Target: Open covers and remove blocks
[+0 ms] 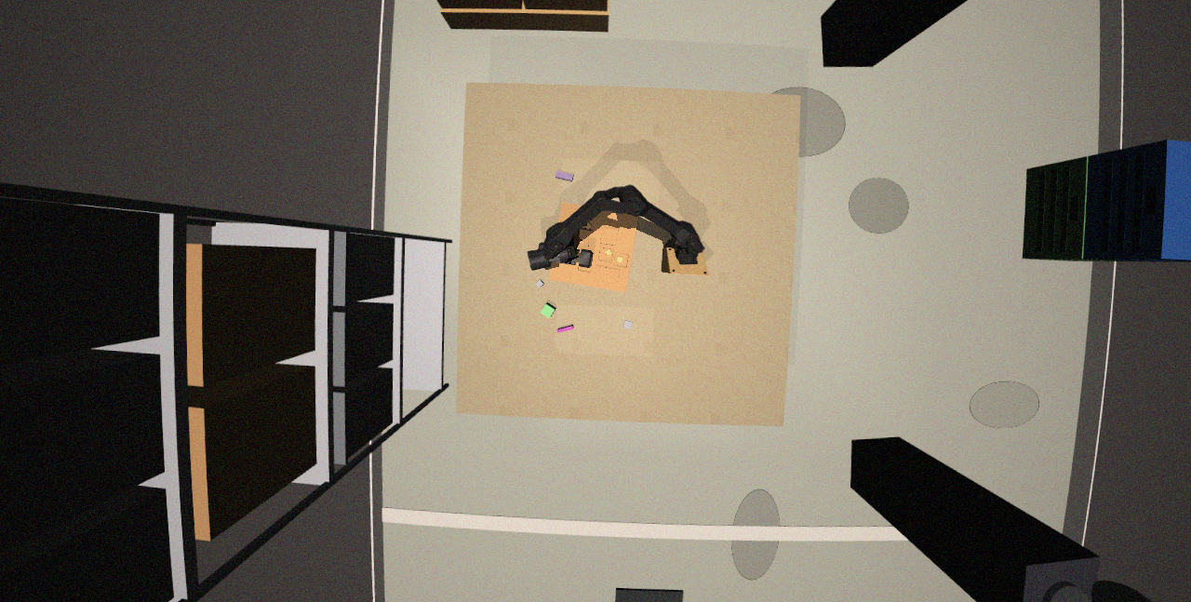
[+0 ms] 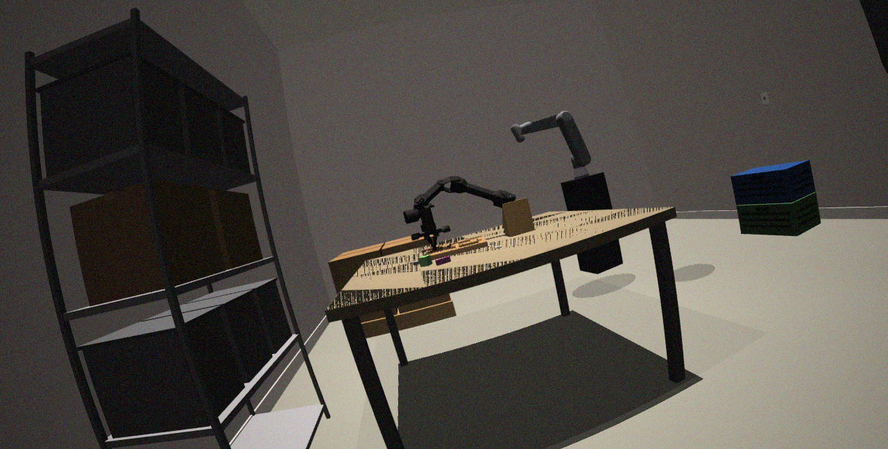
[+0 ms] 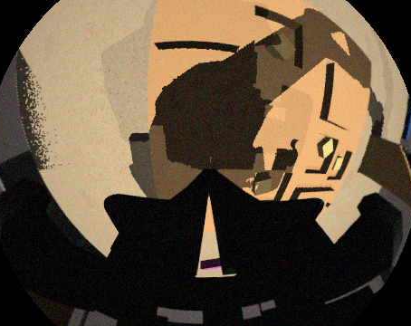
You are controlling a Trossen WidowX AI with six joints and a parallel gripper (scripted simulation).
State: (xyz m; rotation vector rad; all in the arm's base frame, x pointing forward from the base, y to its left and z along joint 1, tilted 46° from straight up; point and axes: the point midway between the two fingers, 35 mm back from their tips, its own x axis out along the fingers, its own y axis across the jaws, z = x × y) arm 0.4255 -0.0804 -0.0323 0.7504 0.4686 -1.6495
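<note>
Shelving rack (image 1: pixel 173 398) (image 2: pixel 158 241) placed near bench (image 1: pixel 715 348) (image 2: pixel 558 246); blue crate (image 1: pixel 1178 198) (image 2: pixel 773 182) stacked on green crate (image 2: pixel 775 216).

On the table (image 1: pixel 707 348) (image 2: pixel 596 228), a matt, wood-like surface is seen. Matt black plastic is suggested by the arm (image 1: pixel 628 198) (image 2: pixel 454 184). On the board (image 1: pixel 619 279) (image 3: pixel 192 20), a smooth, matt face is shown.
</note>
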